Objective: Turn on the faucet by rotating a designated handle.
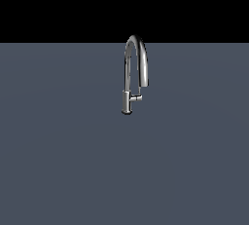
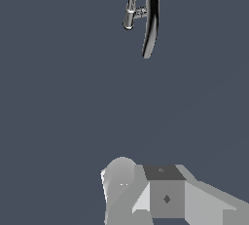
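- A chrome faucet (image 1: 128,73) stands upright on a flat slate-grey surface (image 1: 58,160), seen in the exterior view near the surface's far edge and about midway between its side edges; beyond that edge the backdrop is plain black.
- The short cylindrical base (image 1: 126,103) rests on the surface; from it a thin neck rises, arches over and comes down toward the exterior view's right, the spout end hanging in the air above the base's level.
- The handle (image 1: 136,99), a short horizontal chrome stub, juts from the base toward the exterior view's right, sitting just under the spout end but apart from it; nothing touches it.
- No part of the robot arm shows in the exterior view; the grey surface around the faucet carries nothing else that can be seen there.
- In the wrist view the faucet (image 2: 146,14) appears well apart from the gripper (image 2: 146,195), with open grey surface (image 2: 53,97) between them; the handle (image 2: 140,12) shows as a small bar bridging base and spout.
- The gripper shows only as pale grey and dark blocks at the frame's edge; its fingertips are cut off, so whether the jaws stand apart or together cannot be told; it holds nothing that can be seen.
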You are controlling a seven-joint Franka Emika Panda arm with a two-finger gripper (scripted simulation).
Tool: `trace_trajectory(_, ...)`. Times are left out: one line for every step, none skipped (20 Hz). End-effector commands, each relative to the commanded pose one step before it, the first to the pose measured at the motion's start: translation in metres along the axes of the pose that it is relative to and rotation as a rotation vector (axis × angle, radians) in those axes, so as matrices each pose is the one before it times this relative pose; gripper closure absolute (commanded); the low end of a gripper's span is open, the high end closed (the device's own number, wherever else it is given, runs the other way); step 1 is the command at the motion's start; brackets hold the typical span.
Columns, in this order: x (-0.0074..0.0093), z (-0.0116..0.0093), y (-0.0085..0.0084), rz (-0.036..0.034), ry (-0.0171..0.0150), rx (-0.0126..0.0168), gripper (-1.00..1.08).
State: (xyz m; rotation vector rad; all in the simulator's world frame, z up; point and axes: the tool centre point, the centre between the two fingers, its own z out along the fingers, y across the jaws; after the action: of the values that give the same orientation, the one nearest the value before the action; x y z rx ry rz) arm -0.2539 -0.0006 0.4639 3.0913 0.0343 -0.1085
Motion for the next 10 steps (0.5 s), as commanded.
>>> trace_trajectory(0.00000, 0.00000, 0.00001, 0.00000, 0.00000, 0.00000, 1.08)
trace_trajectory(-0.00001, -0.00009, -0.00021, 0.00000, 0.00000, 0.00000, 1.08)
trace_trajectory(0.00053, 0.00009, 0.00012, 0.00094, -0.00119, 0.00103, 1.08)
trace_trajectory(0.00065, 0.00000, -0.00010, 0.00117, -0.00148, 0.00129, 1.08)
trace_trajectory(0.00094, 0.00002, -0.00010, 0.00169, -0.00215, 0.00187, 1.08)
trace_trajectory(0.00121, 0.00002, -0.00013, 0.00218, -0.00276, 0.00240, 1.08)
trace_trajectory(0.00146, 0.00002, -0.00018, 0.00264, -0.00335, 0.00292, 1.08)
trace_trajectory(0.00174, 0.00003, -0.00020, 0.00314, -0.00398, 0.00347, 1.08)
trace_trajectory(0.00200, 0.00003, -0.00024, 0.00362, -0.00458, 0.00400, 1.08)
trace_trajectory(0.00228, 0.00003, -0.00027, 0.00412, -0.00522, 0.00455, 1.08)
